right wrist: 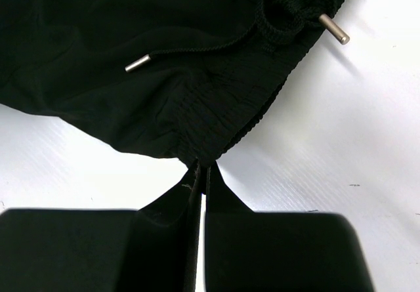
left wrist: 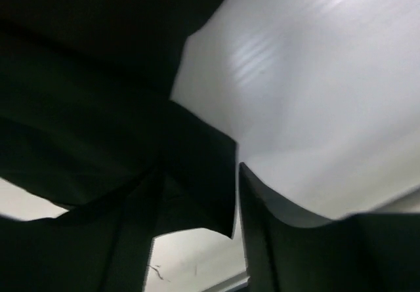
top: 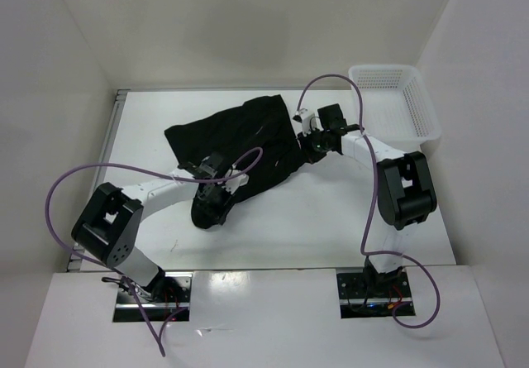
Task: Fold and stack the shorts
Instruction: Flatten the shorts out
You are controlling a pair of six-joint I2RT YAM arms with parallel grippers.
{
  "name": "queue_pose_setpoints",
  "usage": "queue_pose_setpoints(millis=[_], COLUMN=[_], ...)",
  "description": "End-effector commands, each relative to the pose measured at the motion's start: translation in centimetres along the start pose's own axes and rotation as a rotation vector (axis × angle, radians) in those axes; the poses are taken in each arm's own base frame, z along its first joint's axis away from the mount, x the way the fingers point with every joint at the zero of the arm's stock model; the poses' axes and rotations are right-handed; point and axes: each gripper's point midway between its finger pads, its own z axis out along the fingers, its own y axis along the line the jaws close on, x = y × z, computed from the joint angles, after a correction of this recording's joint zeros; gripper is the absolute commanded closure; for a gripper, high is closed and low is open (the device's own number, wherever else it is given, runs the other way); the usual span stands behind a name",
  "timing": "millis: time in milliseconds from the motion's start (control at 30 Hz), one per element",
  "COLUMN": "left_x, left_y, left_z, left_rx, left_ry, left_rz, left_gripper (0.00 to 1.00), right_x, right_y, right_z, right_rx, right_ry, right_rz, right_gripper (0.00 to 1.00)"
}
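Pinching the waistband edge of the shorts (right wrist: pixel 164 56) with the right gripper (right wrist: pixel 200 170), tips pressed together, black cloth and the metal-tipped drawstring (right wrist: pixel 138 63) lying just ahead. Spread apart at the left gripper (top: pixel 213 196), down over the cloth's near end, a dark fold hanging between its fingers (left wrist: pixel 315 252), white table (left wrist: pixel 315 75) beyond.

Black shorts (left wrist: pixel 85 108) filled the left side in hanging folds; bare white surface (left wrist: pixel 315 95) lay at right.
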Motion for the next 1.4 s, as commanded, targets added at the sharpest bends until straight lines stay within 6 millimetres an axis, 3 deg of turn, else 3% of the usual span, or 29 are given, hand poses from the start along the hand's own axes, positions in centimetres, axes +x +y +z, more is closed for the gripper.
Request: queue_pose_setpoints(millis=[0, 100, 133, 200, 300, 367, 400, 433, 467, 533, 567, 600, 633, 733, 767, 833, 933, 1000, 1233, 1367], left_x=[0.2, 0.3, 0.8, 0.1, -3.4, -5.8, -8.1, -9.0, -8.7, -8.4, -7.6, -6.8, -6.3, -3.9, -2.9, -2.5, -2.5, -2.4, 2.7, 4.3], left_y=[2.3, 2.7, 2.7, 3.0, 4.3, 5.9, 6.8, 7.0, 9.6, 12.0, 13.8, 14.2, 14.6, 15.9, 16.7, 17.8, 16.9, 15.6, 8.4, 6.3], left_z=[0.7, 0.8, 1.0, 0.6, -2.1, -4.8, -7.4, -8.3, -9.4, -9.7, -9.3, -8.7, -8.4, -6.4, -6.0, -5.9, -7.1, -7.7, -6.7, -6.9], left_rx=[-0.121, -0.145, -0.144, -0.160, -0.168, -0.093, -0.063, 0.015, 0.026, 0.023, 0.006, 0.007, 0.003, -0.011, -0.027, -0.041, -0.004, 0.035, 0.161, 0.186], left_ry=[-0.013, -0.021, -0.009, -0.037, -0.115, -0.189, -0.250, -0.281, -0.303, -0.328, -0.332, -0.313, -0.311, -0.244, -0.225, -0.219, -0.240, -0.232, -0.012, 0.049], left_rz=[0.002, 0.003, 0.002, 0.004, -0.043, -0.141, -0.174, -0.208, -0.294, -0.360, -0.408, -0.433, -0.448, -0.514, -0.548, -0.577, -0.582, -0.577, -0.583, -0.576], left_gripper=[0.47, 0.66, 0.81, 0.98, 1.00, 1.00, 1.00, 1.00, 1.00, 0.96, 0.94, 0.90, 0.77, 0.58, 0.42, 0.33, 0.22, 0.20, 0.20, 0.17], right_x=[-1.3, -1.5, -1.5, -1.5, -1.3, -0.7, -0.4, 0.1, 0.1, 0.2, -0.3, -1.2, -1.3, -2.8, -3.6, -3.8, -5.1, -5.1, -5.1, -4.7], right_y=[0.6, 0.5, 0.5, 0.5, 0.4, 0.5, 0.3, 0.4, 0.3, 0.6, 0.8, 0.9, 0.8, 0.6, 0.5, 0.5, 0.3, 0.3, 0.3, 0.1], right_z=[-1.2, -1.2, -1.2, -1.2, -1.4, -1.6, -1.7, -1.5, -1.5, -1.6, -1.7, -1.9, -1.6, -1.3, -1.4, -1.0, -1.3, -1.3, -1.3, -1.2], right_rx=[0.008, 0.011, 0.011, 0.011, 0.008, 0.003, 0.010, 0.007, 0.007, -0.007, -0.017, -0.021, -0.023, -0.026, -0.020, -0.032, -0.024, -0.024, -0.023, -0.015], right_ry=[-0.047, -0.055, -0.055, -0.055, -0.040, -0.022, -0.009, 0.000, 0.001, 0.005, -0.009, -0.030, -0.027, -0.056, -0.075, -0.075, -0.104, -0.104, -0.105, -0.094], right_rz=[-0.045, -0.057, -0.057, -0.079, -0.126, -0.160, -0.165, -0.161, -0.170, -0.167, -0.171, -0.170, -0.156, -0.140, -0.149, -0.120, -0.134, -0.134, -0.144, -0.140], right_gripper=[1.00, 1.00, 1.00, 1.00, 1.00, 1.00, 1.00, 1.00, 1.00, 1.00, 1.00, 1.00, 1.00, 1.00, 1.00, 1.00, 1.00, 1.00, 1.00, 1.00])
